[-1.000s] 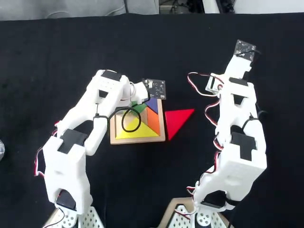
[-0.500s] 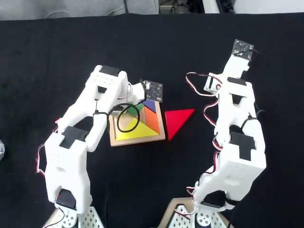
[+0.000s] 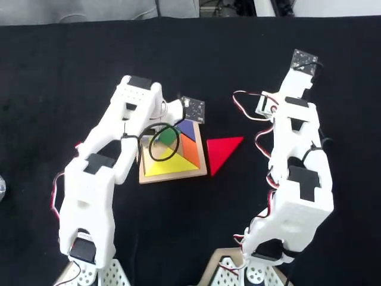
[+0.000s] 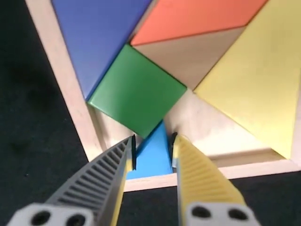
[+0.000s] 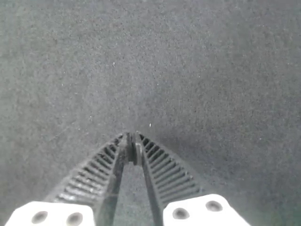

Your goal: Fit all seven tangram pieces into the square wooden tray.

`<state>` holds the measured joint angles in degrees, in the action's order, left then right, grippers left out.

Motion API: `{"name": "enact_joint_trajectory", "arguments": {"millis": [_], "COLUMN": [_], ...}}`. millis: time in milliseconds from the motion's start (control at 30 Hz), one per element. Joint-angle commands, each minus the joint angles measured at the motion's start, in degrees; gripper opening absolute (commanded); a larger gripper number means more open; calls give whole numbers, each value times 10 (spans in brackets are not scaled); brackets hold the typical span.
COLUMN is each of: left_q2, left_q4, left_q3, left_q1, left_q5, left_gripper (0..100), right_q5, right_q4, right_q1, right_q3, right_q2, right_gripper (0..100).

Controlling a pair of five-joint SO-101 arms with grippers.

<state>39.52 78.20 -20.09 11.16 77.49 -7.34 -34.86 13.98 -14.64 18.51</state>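
The square wooden tray (image 3: pixel 172 176) lies mid-table under my left arm (image 3: pixel 134 113). It holds a large blue triangle (image 4: pixel 99 37), an orange piece (image 4: pixel 197 16), a green square (image 4: pixel 137 89) and a large yellow triangle (image 4: pixel 256 80). My left gripper (image 4: pixel 153 145) is partly open around a small light blue triangle (image 4: pixel 153 157), which sits by the tray rim (image 4: pixel 70 94) with its tip against the green square. A red triangle (image 3: pixel 222 152) lies on the cloth just right of the tray. My right gripper (image 5: pixel 130 143) is shut on nothing above bare black cloth.
Black cloth (image 3: pixel 59 71) covers the whole table. The right arm (image 3: pixel 294 149) stretches toward the back, right of the red triangle. A bare wood-coloured patch (image 4: pixel 188 59) shows between the orange and green pieces.
My left arm has shifted slightly over the tray, uncovering more of the green square. The right arm held still.
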Motion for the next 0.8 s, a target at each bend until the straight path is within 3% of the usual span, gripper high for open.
{"name": "enact_joint_trajectory", "arguments": {"millis": [0, 400, 600, 767], "left_q2": [38, 104, 98, 72], "left_q4": [72, 226, 227, 227], "left_q3": [-88, -282, -356, -347], "left_q1": [-7, -8, -14, -13], "left_q5": [8, 21, -28, -39], "left_gripper": [145, 69, 69, 69], "right_q5": [8, 8, 8, 8], "right_q4": [7, 7, 7, 7], "right_q1": [-8, -8, -8, -8], "right_q3": [31, 31, 31, 31], "right_q2": [-9, -9, -9, -9], "right_gripper": [15, 15, 15, 15]}}
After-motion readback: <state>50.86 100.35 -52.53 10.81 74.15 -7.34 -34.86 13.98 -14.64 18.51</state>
